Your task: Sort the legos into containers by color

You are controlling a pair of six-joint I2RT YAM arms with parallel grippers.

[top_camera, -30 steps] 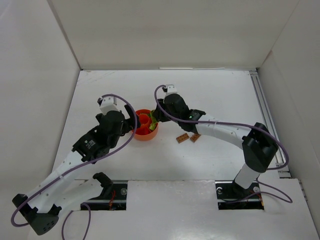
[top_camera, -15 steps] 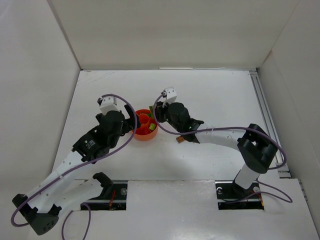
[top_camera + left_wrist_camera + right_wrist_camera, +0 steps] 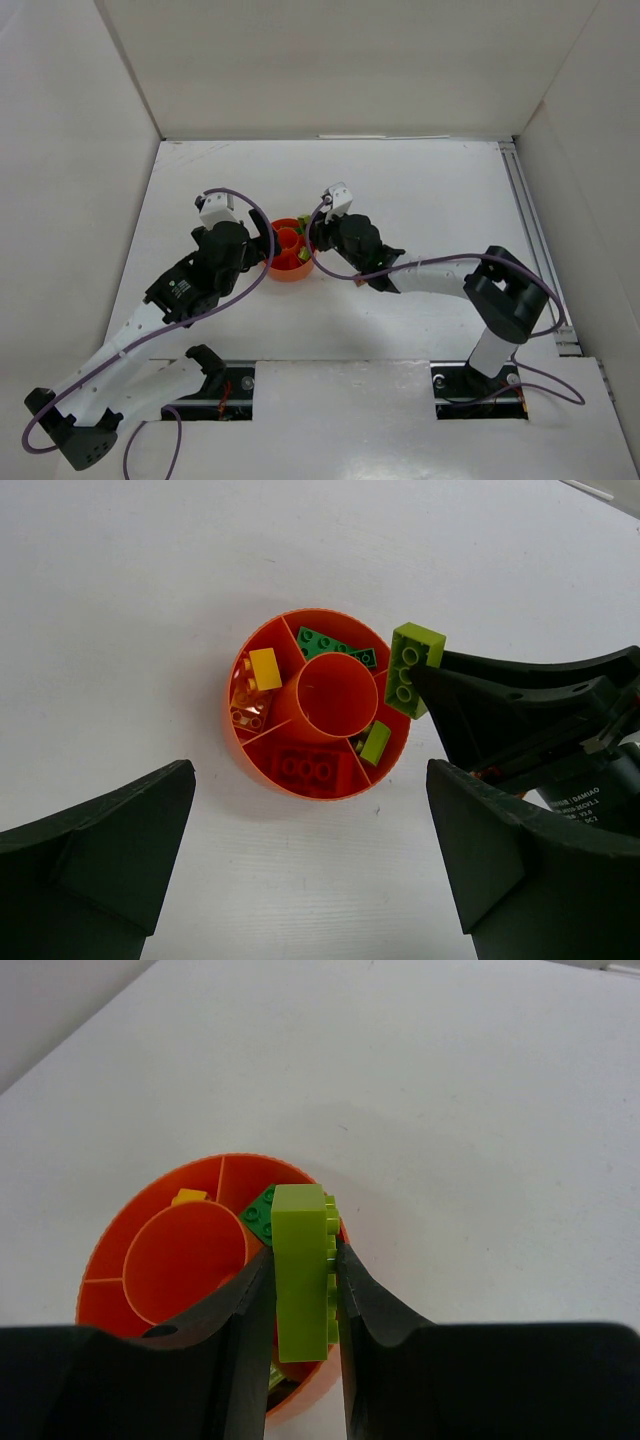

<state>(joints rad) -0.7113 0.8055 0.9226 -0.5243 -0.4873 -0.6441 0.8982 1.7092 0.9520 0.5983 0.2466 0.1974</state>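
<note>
Right hand (image 3: 300,1260): clenched on the held lime brick (image 3: 302,1280), one finger on each long side.
Held lime brick: at the rim of the bowl (image 3: 335,695), on the side toward the counter's right edge; I cannot tell whether it touches the rim.
Left hand (image 3: 262,250): released, fingers spread wide, grasping nothing, just beside the bowl on its left-edge side.
Bowl: on the counter (image 3: 420,190) near its middle, slightly toward the left edge.
Bowl contents, each group in its own compartment: green brick (image 3: 335,645); yellow brick (image 3: 264,668) with clear orange brick (image 3: 247,708); red brick (image 3: 308,768); loose lime brick (image 3: 374,743).
</note>
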